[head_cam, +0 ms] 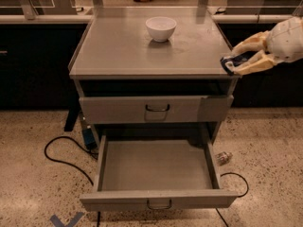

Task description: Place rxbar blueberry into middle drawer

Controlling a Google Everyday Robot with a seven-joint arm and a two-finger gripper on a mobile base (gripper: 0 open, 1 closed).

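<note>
Cream two-finger gripper (pixel 229 65) clamped dark-blue flat rxbar blueberry (pixel 236 59) beside grey cabinet (pixel 142 51) right edge, likely to clear top. Wide grey metal middle drawer (pixel 158 197) stood pulled open below, ready.

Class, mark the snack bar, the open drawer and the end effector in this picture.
snack bar (pixel 236 59): camera view, middle of visible dark wrapper.
open drawer (pixel 156 167): camera view, its bare floor.
end effector (pixel 231 65): camera view, between fingertips, at right edge of countertop (pixel 142 51).

Bowl (pixel 161 28) on cabinet top (pixel 118 51), claw (pixel 231 63) with rxbar blueberry (pixel 236 59) at its right edge, middle drawer (pixel 158 200) below
</note>
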